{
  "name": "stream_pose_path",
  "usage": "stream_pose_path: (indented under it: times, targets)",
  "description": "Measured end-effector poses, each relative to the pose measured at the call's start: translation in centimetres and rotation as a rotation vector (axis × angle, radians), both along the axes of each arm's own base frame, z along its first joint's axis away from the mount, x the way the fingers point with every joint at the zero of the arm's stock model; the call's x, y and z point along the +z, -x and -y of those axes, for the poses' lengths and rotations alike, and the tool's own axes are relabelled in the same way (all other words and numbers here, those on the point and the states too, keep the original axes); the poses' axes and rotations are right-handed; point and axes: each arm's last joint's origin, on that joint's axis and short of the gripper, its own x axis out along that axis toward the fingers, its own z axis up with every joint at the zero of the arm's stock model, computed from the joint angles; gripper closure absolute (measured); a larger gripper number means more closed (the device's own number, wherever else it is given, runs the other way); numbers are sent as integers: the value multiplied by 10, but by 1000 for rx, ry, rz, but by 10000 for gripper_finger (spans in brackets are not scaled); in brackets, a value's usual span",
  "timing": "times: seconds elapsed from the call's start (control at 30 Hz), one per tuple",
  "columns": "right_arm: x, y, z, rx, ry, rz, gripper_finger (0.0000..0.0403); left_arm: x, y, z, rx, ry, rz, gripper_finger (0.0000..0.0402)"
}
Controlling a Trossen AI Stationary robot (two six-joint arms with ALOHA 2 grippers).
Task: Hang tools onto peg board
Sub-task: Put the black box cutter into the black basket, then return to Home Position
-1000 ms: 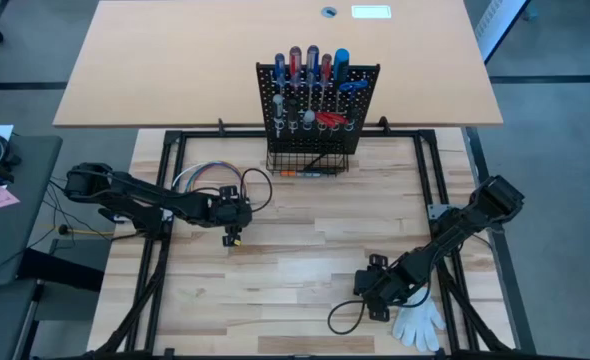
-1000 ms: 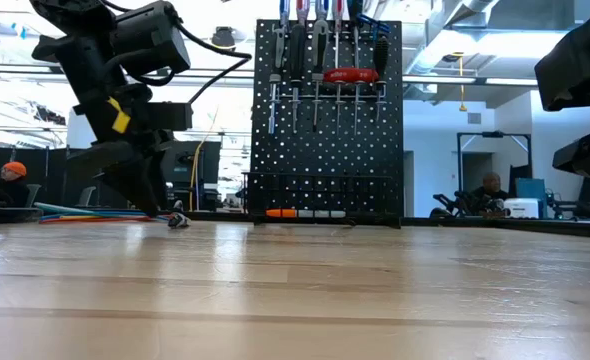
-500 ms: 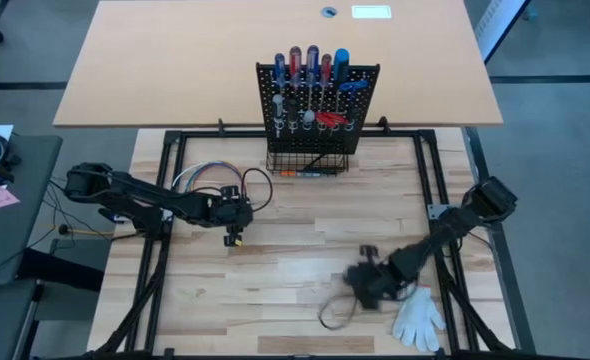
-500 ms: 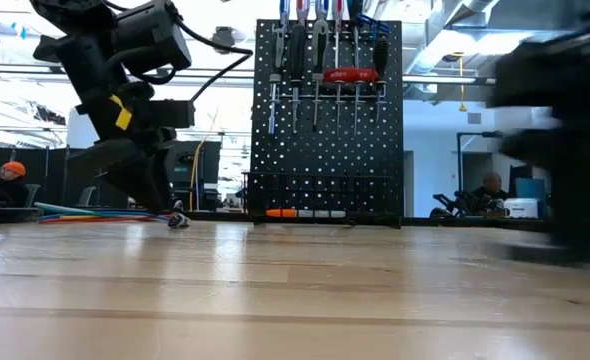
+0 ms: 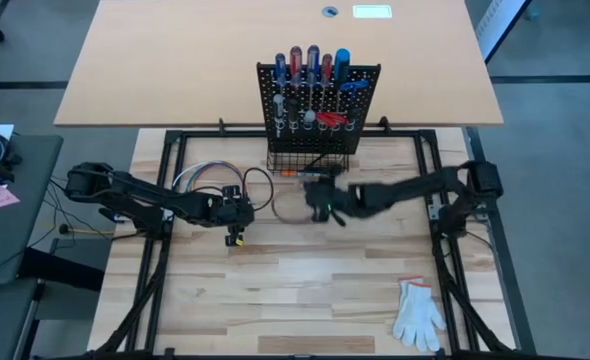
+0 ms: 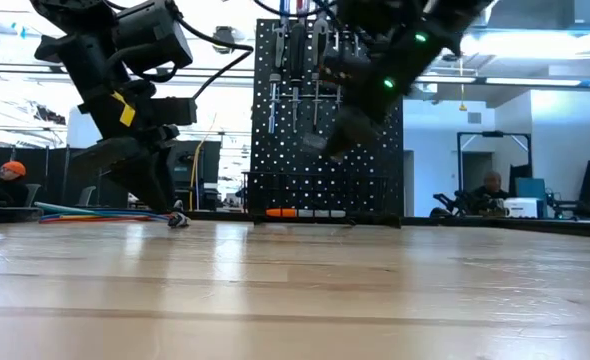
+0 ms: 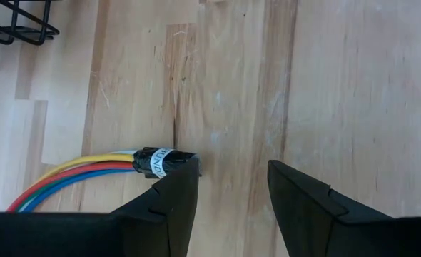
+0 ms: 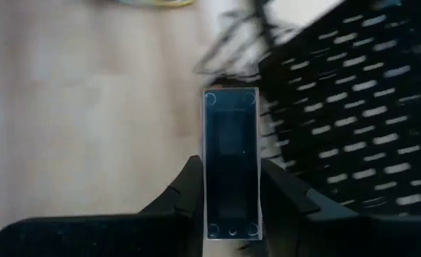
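Observation:
The black peg board (image 5: 317,100) stands upright at the far middle. Red, blue and black-handled tools (image 5: 313,62) hang in its rings, over a wire basket (image 5: 309,160). My right gripper (image 5: 322,203) hovers just in front of it, blurred in the low view (image 6: 340,130). In its wrist view it (image 8: 228,168) is shut on a dark flat oblong case (image 8: 230,143). My left gripper (image 5: 233,228) stands open low over the table at the left. Nothing is between its fingers (image 7: 232,171). My right gripper pinches the dark oblong case between its two fingers, which lie on the case's two long sides (image 8: 208,193). The case runs along the fingers, and its far end (image 8: 230,100) sticks out past the fingertips. It is lifted clear of the table.
A loop of coloured wires (image 5: 207,178) lies left of the basket. Its taped end (image 7: 157,162) lies right beside one left finger. A white glove (image 5: 418,312) lies at the near right. Small orange and grey pieces (image 6: 300,213) lie at the board's foot. A black frame (image 5: 175,140) borders the table.
My right gripper has swung fast from the near right corner beside the white glove, up and toward the table's far edge and left. It has turned as it went, and now hovers in front of the peg board. The glove now lies uncovered.

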Motion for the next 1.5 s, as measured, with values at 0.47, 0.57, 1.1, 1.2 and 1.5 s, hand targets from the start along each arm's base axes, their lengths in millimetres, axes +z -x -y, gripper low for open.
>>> stream_pose_path:
  times: [0.47,0.57,1.1,1.2,1.5]
  targets:
    - [8,4,38,-46,-19,-51,86,0,0,6,-16,5,3,238]
    - [14,4,23,-1,-13,-39,88,0,0,6,-16,5,4,238]
    - [12,100,-53,111,-346,8,125,-17,10,12,-152,-47,81,238]
    - [1,131,-54,139,-448,149,142,-9,17,12,-167,-54,192,238]
    - [-27,190,-62,384,-530,685,258,70,71,7,-109,34,834,238]
